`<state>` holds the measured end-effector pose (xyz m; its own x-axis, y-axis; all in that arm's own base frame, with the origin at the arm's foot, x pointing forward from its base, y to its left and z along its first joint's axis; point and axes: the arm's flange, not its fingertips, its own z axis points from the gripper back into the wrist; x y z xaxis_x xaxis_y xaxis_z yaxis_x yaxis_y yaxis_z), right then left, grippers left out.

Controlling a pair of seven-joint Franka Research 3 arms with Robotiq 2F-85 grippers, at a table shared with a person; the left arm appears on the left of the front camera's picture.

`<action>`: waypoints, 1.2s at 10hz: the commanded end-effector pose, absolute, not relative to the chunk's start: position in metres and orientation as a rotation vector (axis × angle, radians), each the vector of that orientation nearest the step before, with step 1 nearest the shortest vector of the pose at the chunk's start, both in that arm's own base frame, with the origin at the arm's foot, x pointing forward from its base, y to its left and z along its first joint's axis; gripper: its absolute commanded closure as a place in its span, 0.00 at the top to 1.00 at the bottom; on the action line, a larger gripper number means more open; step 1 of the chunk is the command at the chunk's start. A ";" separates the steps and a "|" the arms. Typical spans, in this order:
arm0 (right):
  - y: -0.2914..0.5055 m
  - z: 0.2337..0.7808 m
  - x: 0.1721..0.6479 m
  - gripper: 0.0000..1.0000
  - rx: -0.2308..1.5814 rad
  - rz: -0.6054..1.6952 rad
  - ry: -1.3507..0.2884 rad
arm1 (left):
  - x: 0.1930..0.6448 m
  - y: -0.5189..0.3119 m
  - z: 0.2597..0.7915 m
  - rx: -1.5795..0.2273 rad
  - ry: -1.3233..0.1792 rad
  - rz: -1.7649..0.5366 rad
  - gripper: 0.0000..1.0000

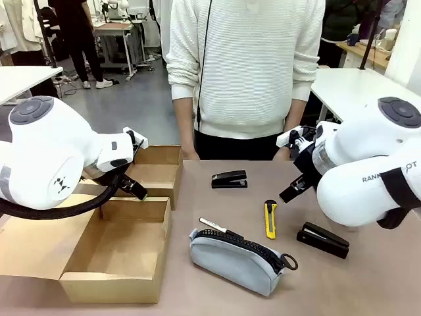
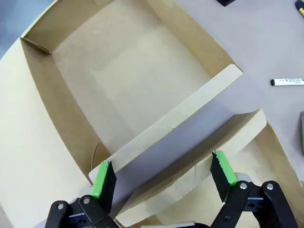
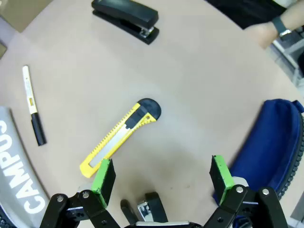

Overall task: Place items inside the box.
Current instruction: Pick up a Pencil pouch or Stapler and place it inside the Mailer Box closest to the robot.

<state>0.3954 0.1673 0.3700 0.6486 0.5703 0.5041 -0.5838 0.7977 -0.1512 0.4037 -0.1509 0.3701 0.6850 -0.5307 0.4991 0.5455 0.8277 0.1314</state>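
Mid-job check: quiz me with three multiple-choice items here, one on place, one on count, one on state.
1. The yellow utility knife lies: A in the box; B on the table; C on the grey pouch.
2. Black staplers on the table: A one; B two; C three.
3. The right gripper is: A open; B shut on the marker; C shut on a stapler.
Answers: 1 B, it rests on bare tabletop; 2 B, one far, one near; 3 A, pads apart, gripping nothing.
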 end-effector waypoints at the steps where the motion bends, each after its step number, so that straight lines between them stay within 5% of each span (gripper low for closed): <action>1: 0.167 0.370 0.395 1.00 0.026 0.656 -0.564 | 0.404 -0.151 0.370 -0.028 -0.550 -0.603 1.00; 12: 0.167 0.370 0.395 1.00 0.026 0.656 -0.564 | 0.404 -0.151 0.370 -0.028 -0.550 -0.603 1.00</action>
<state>0.3954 0.1674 0.3700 0.6483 0.5707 0.5039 -0.5841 0.7974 -0.1517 0.4037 -0.1509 0.3701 0.6850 -0.5307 0.4991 0.5455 0.8277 0.1314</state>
